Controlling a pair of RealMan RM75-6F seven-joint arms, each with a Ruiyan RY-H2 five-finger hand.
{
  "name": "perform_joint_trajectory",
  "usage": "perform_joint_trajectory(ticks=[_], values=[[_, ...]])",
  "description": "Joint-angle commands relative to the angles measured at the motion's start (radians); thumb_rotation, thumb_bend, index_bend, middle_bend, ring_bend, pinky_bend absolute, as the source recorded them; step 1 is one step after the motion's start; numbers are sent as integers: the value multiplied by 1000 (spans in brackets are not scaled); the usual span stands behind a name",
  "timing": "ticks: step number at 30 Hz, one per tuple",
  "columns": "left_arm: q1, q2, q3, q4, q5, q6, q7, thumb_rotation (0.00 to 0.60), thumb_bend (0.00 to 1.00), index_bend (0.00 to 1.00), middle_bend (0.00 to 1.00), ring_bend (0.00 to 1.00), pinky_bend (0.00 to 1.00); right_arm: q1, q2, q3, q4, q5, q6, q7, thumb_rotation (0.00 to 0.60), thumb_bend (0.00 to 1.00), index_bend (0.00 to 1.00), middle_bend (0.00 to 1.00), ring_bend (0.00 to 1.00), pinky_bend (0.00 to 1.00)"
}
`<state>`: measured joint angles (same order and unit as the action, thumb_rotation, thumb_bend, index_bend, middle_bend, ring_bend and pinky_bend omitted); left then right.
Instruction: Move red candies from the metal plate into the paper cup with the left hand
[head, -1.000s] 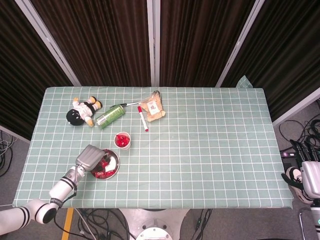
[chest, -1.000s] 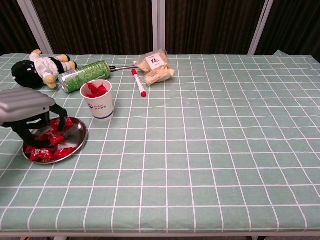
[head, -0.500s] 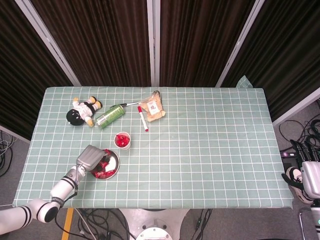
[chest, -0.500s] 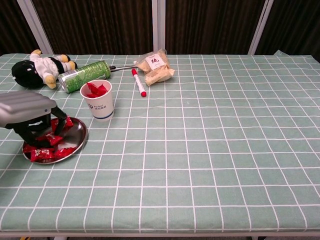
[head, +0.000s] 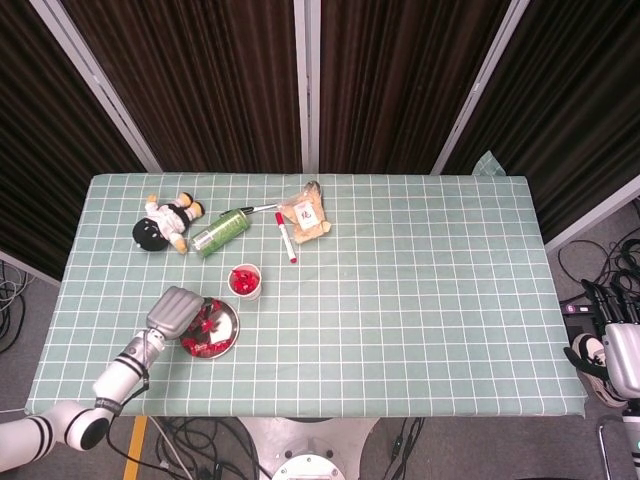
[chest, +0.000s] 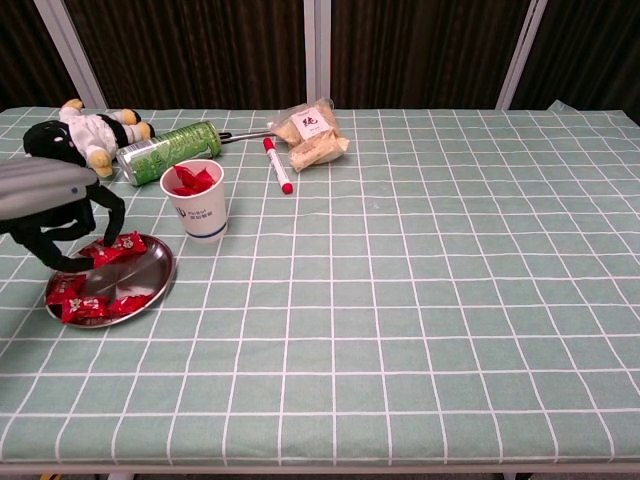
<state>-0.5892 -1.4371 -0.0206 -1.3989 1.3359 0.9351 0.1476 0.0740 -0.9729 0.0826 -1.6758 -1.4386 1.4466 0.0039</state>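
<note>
Now | left hand (chest: 55, 215) is pinching one red candy (chest: 117, 247) over the metal plate (chest: 150, 283) | one paper cup (chest: 197, 205) sitting beside it | right hand (head: 612, 362) showing only in head view, grip unclear.

The desk (chest: 420, 300) has a pale green cloth with a white grid, the candies (chest: 85, 305) are red on a silver metal plate (chest: 150, 285), the paper cup (chest: 200, 215) is white, the can (chest: 165, 150) green, and the left hand (chest: 45, 205) grey and black.

Red candies (chest: 90, 300) on metal plate (chest: 155, 285); more in upright paper cup (chest: 201, 215).
</note>
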Motion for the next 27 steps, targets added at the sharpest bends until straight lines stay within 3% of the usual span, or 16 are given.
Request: perform_joint_trajectory(ticks=[1,6,13,27], values=[[18,69,-37,-73,28,72,-64,600,398,655,1000,963,1000,0,0,0,3,0,-1,3,600,89,0,117,31,176],[-8,93,-100,-101,20,92,-90,600,397,636,1000,963,1000,2,-9,-3,12,-2,-7,13,600,89,0,117,31,176],[-105,45,-154,-53,-37,-16,-58,600,397,613,1000,963,1000,1,-8,-2,15,-2,-5,15,600,89,0,117,31,175],[-176,-29,-143,40,-113,-109,17,600,383,550,1000,962,1000,-1,-9,-1,24,9,-10,19,600,89,0,117,31,176]])
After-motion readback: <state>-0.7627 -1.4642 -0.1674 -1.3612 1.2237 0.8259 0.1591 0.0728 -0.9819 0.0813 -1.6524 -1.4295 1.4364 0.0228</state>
